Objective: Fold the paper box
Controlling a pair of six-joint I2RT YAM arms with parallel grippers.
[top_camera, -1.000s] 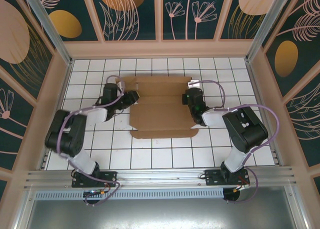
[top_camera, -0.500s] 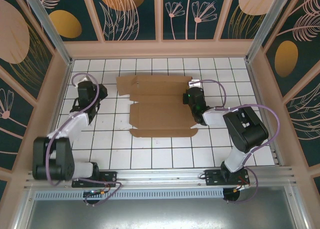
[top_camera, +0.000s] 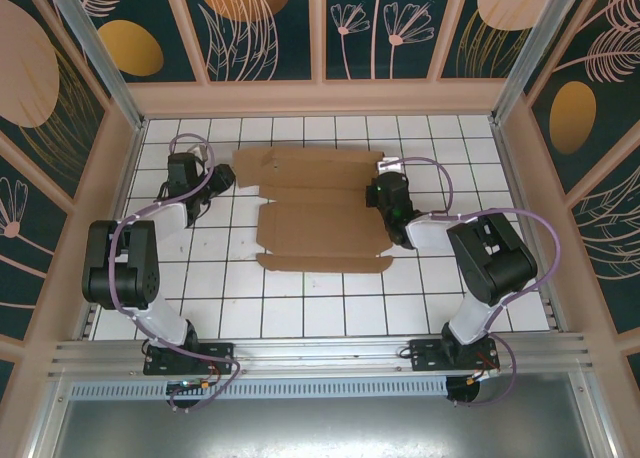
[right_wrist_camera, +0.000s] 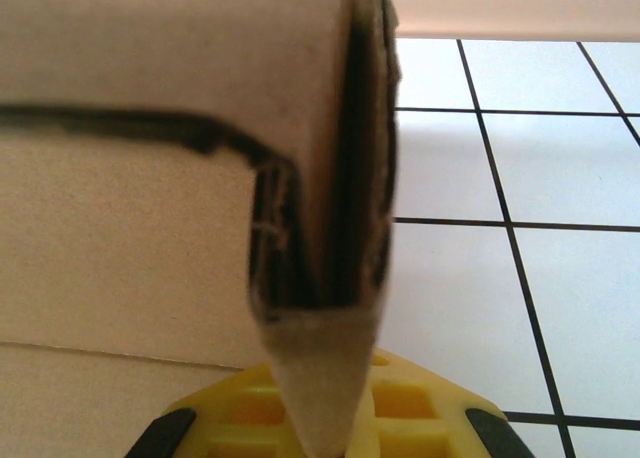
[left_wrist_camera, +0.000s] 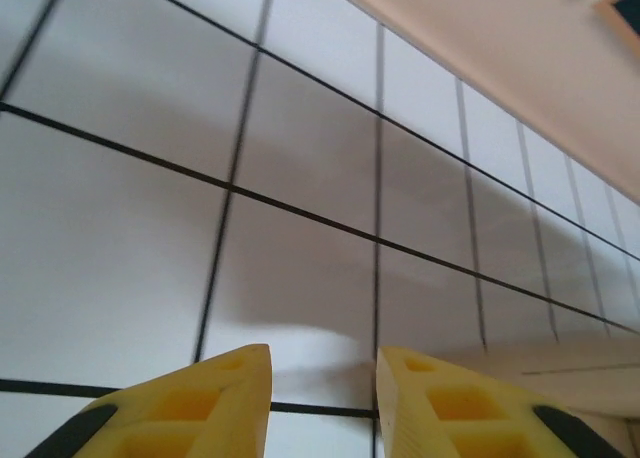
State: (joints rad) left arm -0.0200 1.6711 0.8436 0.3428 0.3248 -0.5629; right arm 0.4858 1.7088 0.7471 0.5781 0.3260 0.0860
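- Our right gripper (right_wrist_camera: 325, 403) was pinching a side flap of the paper box (right_wrist_camera: 150, 258).
- Our left gripper (left_wrist_camera: 322, 363) had a small gap, held nothing, and sat just beside the box's far left flap.
- The box lay mostly flat in the middle of the worktop (top_camera: 300, 308).
- We thought it was light, thin and bendy, best pinched by its flaps and edges.
- Flat like that, it held nothing.

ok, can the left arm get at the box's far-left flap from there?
Probably yes. The left gripper sits open just off the far-left flap of the paper box, only bare tile between. The right gripper pinches the opposite edge.
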